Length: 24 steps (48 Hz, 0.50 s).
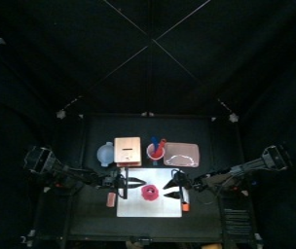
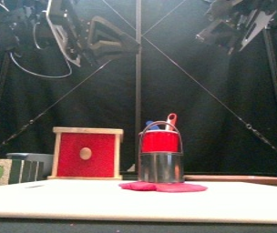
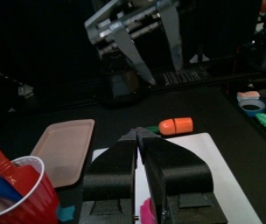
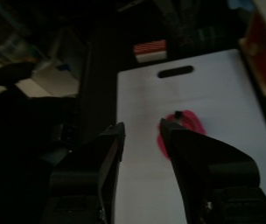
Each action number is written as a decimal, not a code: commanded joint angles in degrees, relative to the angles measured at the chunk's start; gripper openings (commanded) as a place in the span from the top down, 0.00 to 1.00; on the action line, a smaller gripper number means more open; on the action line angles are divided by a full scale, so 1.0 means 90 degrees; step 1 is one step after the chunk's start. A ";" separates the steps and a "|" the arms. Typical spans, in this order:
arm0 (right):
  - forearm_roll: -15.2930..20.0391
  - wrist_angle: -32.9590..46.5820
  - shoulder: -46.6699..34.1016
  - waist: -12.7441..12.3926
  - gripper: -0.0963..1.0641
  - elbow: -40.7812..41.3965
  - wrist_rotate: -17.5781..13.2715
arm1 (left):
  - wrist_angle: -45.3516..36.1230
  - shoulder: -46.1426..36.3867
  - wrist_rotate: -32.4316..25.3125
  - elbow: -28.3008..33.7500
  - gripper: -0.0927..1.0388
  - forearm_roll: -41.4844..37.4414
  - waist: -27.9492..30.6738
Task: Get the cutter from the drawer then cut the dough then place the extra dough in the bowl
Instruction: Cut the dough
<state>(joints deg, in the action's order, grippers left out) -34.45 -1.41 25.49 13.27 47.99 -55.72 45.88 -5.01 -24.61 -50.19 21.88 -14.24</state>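
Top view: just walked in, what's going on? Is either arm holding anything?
Neither arm holds anything. The left gripper, fingers shut, and the right gripper, fingers open, both hang above the white cutting board. The metal cutter stands on the pink dough near the board's middle. The wooden box, the blue-grey bowl and the pink tray sit behind the board.

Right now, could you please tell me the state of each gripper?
Left gripper: shut, holding nothing.
Right gripper: open, empty, near the dough.
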 commanded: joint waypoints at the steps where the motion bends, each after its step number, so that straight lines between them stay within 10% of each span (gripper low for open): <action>1: -0.0020 0.1328 -0.0332 -0.0391 0.30 0.0254 0.0000 | 0.0459 -0.0039 0.0020 -0.0020 0.50 -0.0020 0.0010; 24: 0.0029 0.2529 -0.1963 -0.0840 0.37 0.0068 0.0234 | 0.1074 0.0303 0.0742 -0.0557 0.50 0.0049 -0.0156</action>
<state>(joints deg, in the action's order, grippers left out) -34.89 20.74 7.47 6.15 49.75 -54.49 53.17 -2.81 -20.21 -54.67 22.24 -15.29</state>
